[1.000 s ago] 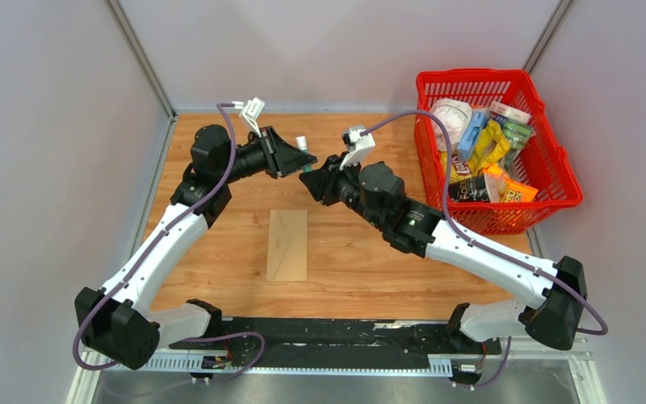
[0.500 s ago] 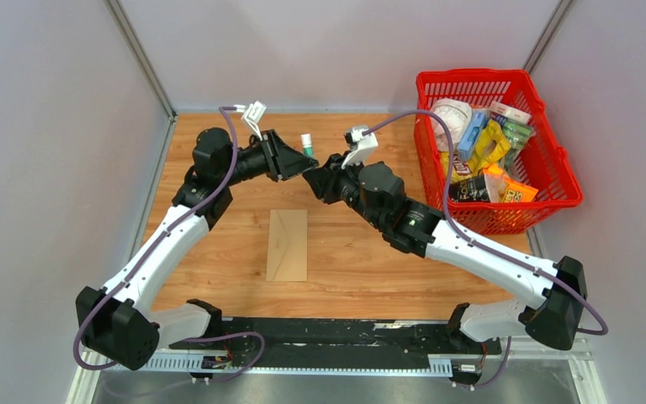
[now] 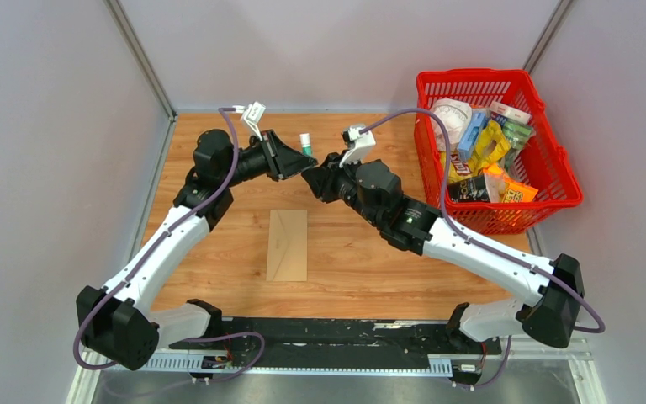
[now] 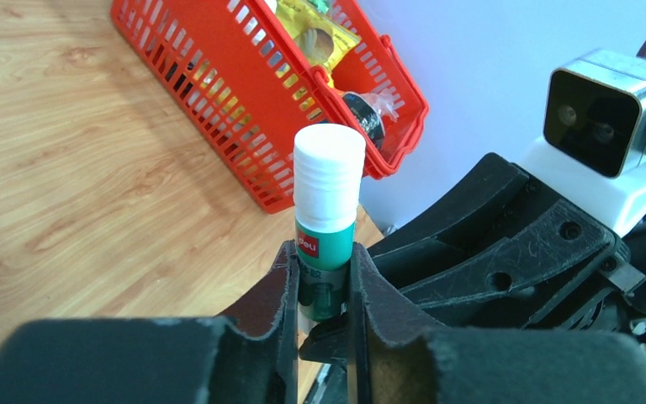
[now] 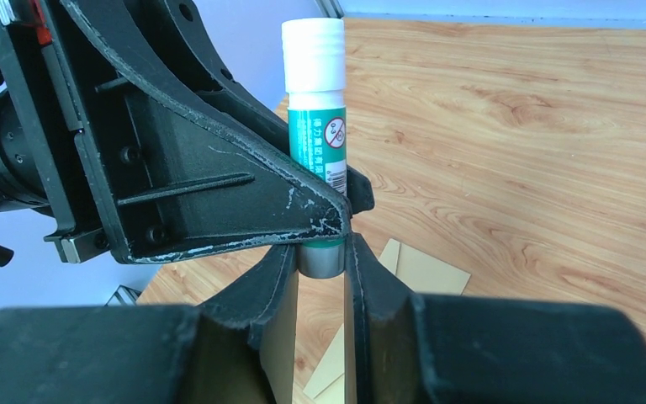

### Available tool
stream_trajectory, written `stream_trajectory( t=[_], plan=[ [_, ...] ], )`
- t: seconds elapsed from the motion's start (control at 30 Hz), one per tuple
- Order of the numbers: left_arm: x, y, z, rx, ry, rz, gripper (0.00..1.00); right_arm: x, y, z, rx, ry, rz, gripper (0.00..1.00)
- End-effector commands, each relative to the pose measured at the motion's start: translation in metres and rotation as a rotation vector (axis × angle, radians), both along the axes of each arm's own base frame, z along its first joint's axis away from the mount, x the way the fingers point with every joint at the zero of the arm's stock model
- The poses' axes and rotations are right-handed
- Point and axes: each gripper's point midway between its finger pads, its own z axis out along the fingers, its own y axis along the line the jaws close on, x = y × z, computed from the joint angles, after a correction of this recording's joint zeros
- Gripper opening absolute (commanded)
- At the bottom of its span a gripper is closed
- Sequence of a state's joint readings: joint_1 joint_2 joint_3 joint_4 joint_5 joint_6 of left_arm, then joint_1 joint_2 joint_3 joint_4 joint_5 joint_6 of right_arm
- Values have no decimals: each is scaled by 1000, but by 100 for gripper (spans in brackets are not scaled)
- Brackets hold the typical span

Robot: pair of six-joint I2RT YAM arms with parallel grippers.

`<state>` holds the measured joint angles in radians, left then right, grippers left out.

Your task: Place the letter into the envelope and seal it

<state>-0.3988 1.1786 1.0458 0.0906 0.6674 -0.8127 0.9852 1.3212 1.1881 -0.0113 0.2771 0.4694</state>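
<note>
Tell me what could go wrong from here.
1. Both the left gripper and the right gripper clamp the glue stick low on its green body, fingers crowded together; any pull could twist it loose and drop it.
2. The white cap is on and neither gripper holds it, so uncapping likely needs a regrip, another chance to slip.
3. The envelope lies loose on the table; pressing glue on it one-handed may slide it.

Tan kraft envelope flat on the wooden table, lengthwise near to far, mid-table.
</note>
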Motion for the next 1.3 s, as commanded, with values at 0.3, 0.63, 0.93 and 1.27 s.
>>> stream_trajectory(
  t=[0.3,0.63,0.93,1.27],
  plan=[
    [-19,-7,1,27,-99,-109,0,-18,-54,29,-8,23,-76,65],
    [-58,-15,-17,82,-166,-354,0,4,-120,83,-30,22,-227,38],
    [-82,-22,-32,135,-168,-487,0,18,-62,67,-157,76,-36,27],
    [-76,-24,-34,152,-158,-475,0,5,-41,33,-206,149,54,22]
  ],
)
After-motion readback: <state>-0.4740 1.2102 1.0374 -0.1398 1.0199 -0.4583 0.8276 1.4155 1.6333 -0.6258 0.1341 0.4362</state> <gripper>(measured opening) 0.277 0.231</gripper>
